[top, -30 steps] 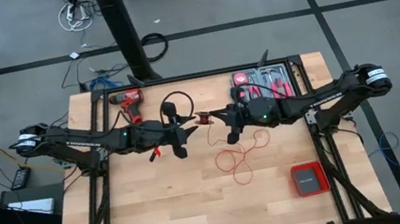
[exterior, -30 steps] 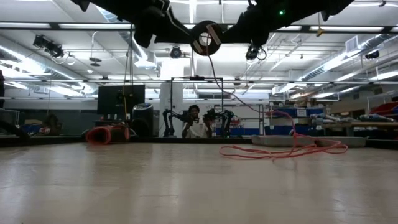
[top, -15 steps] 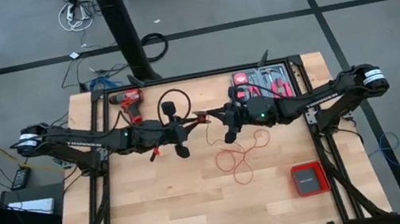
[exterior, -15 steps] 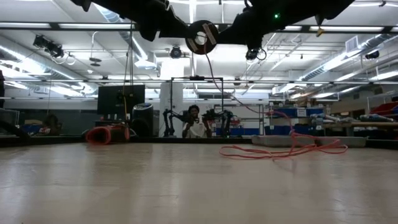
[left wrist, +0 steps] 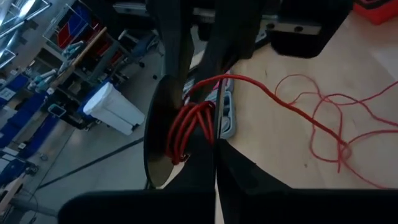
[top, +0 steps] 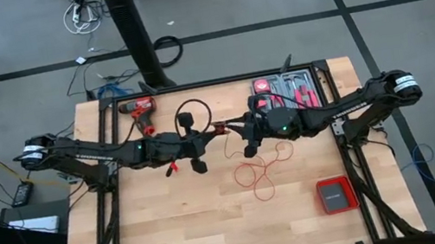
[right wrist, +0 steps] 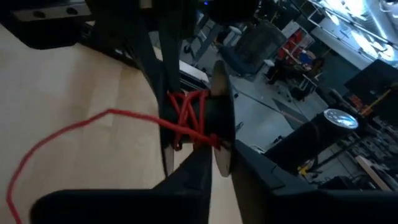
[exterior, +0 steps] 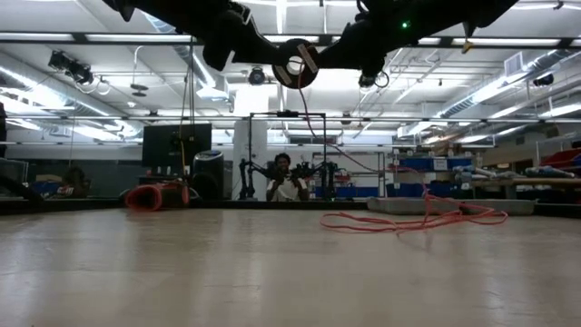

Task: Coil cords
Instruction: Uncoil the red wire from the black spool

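Note:
A small dark spool (top: 220, 128) with thin red cord wound on its core (left wrist: 189, 127) hangs high over the table's middle, between my two grippers. My left gripper (top: 210, 133) comes at it from the left and is shut on it. My right gripper (top: 232, 126) comes from the right, slightly open, with its fingers on either side of a flange's rim (right wrist: 221, 134). From the spool the cord runs down to loose loops (top: 260, 172) lying on the tabletop. In the low view the spool (exterior: 295, 64) shows as a round disc. My left gripper (left wrist: 214, 158) pinches the spool at its rim, right below the red winding (left wrist: 198, 142); the fingers hide the exact spot. They reach in nearly level from the table's left. The spool is lifted well clear of the table. Whether my right gripper touches the flange, I cannot tell.
A red-and-black drill (top: 138, 108) lies at the far left of the table. A tool case (top: 287, 89) sits at the far right. A flat red box (top: 334, 195) sits near the right front. The near left of the wooden tabletop (top: 182, 233) is bare.
My left gripper has shut its spread fingers onto the spool while staying in place. The spool has stayed high between the two grippers, and the loose loops have stayed on the table.

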Controlling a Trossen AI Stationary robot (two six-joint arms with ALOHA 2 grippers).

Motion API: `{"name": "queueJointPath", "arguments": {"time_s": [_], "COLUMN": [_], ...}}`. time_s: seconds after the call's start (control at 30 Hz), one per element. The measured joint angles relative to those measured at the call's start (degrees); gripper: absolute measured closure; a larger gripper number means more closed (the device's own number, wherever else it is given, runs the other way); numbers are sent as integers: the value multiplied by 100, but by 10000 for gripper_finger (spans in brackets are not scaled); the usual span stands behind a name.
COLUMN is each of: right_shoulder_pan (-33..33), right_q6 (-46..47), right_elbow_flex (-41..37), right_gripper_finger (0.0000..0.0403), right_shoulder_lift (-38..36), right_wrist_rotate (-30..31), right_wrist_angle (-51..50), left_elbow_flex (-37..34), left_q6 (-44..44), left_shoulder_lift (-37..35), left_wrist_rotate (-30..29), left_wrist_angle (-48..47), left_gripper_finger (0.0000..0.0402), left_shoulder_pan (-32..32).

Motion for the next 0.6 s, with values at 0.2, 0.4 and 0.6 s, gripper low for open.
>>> {"name": "queueJointPath", "arguments": {"time_s": [0.2, 0.4, 0.6], "right_shoulder_pan": [95, 11, -198], "right_q6": [168, 1587, 2696], "right_elbow_flex": [7, 7, 0], "right_gripper_finger": [295, 290, 293], "right_shoulder_lift": [-482, -760, -485], "right_wrist_rotate": [572, -120, -1530], "right_wrist_angle": [-848, -1851, -1394], "left_elbow_flex": [5, 6, 7], "left_q6": [29, 49, 322], "left_shoulder_lift": [-196, -582, -726], "left_wrist_rotate": [-164, -180, 57], "left_wrist_angle": [-437, -678, -654], "left_gripper_finger": [401, 401, 401], "left_shoulder_pan": [2, 2, 2]}}
